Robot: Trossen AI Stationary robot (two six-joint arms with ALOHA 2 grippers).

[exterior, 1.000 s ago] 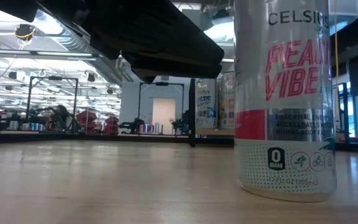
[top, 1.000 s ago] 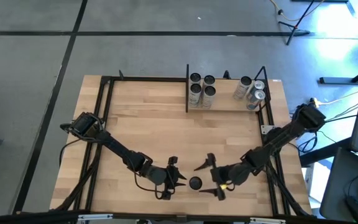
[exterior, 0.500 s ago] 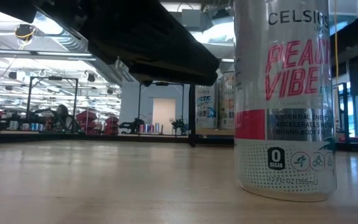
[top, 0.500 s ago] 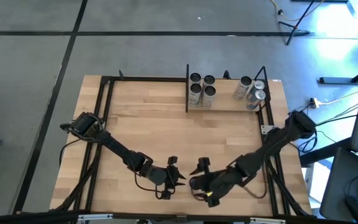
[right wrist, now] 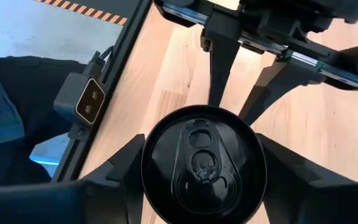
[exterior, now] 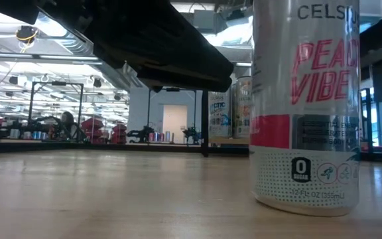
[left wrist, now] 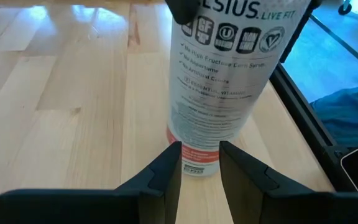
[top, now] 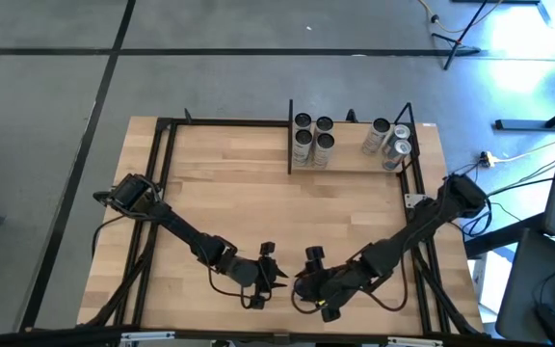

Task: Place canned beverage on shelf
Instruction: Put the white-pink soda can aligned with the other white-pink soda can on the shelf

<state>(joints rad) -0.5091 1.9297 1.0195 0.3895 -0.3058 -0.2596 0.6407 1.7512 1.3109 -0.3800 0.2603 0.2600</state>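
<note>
A tall silver can [exterior: 307,106] with pink lettering and a black lid [right wrist: 204,162] stands upright on its base near the table's front edge. My right gripper [top: 308,282] covers it from above, one finger on each side of it [right wrist: 204,167]. My left gripper [top: 276,273] waits low just to the can's left. It is slightly open and empty, and its fingertips [left wrist: 201,155] point at the can's foot [left wrist: 201,165]. The shelf [top: 355,170], a narrow wood ledge between black posts, stands at the table's far right and bears several cans [top: 313,140]. My right gripper has the can between its two fingers [right wrist: 120,167], which lie against opposite sides of the upper wall, just under the rim [right wrist: 146,163]. The fingers come from above, slanting in from the table's right. The can stands upright with its base on the table.
A black frame runs along the table's edges [top: 162,193]. More cans [top: 388,140] stand at the shelf's right end. My left arm [exterior: 144,40] hangs low over the table, close to the can. Open tabletop [top: 239,193] lies between the can and the shelf.
My right gripper has gone toward the table's left and come over the can, which it now hides in the high view. In the last half second the can has turned a little about its upright axis in the low view, still upright on the table.
</note>
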